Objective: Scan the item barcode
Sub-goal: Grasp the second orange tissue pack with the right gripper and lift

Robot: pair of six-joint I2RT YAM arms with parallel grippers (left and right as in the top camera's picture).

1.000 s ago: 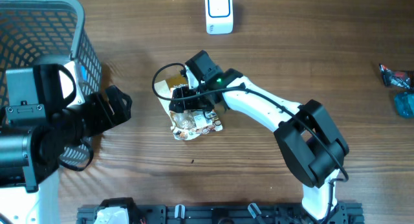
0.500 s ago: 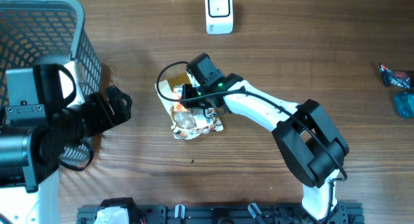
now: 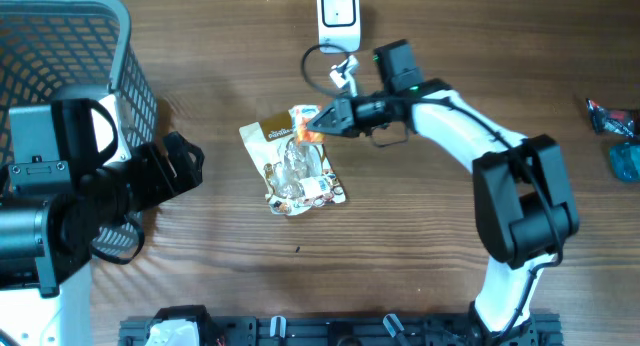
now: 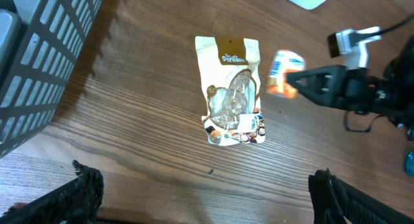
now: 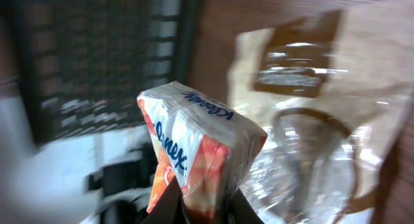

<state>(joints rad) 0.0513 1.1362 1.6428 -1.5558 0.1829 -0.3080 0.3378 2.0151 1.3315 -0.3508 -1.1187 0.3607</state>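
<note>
1. The right arm has swung away from the snack pouch [image 3: 293,166]. The pouch now lies flat on the table, just beside the right pincer [image 3: 322,119].
2. That pincer has pressed shut on a small orange and white tissue pack [image 3: 303,127] and lifted it off the pouch.
3. The pack sits at the pincer's tip. The white scanner [image 3: 339,18] stands near, a bit past it. I think the pack must next be turned to the scanner. I cannot see a barcode.
4. The left pincer [image 3: 185,164] is spread wide and holds nothing. It is well apart from the pack.
5. The table [image 3: 200,286] is brown wood. A grey basket [image 3: 60,46] stands behind the left pincer. Two small wrappers [image 3: 612,118] lie far off, on the other side of the right pincer.
</note>
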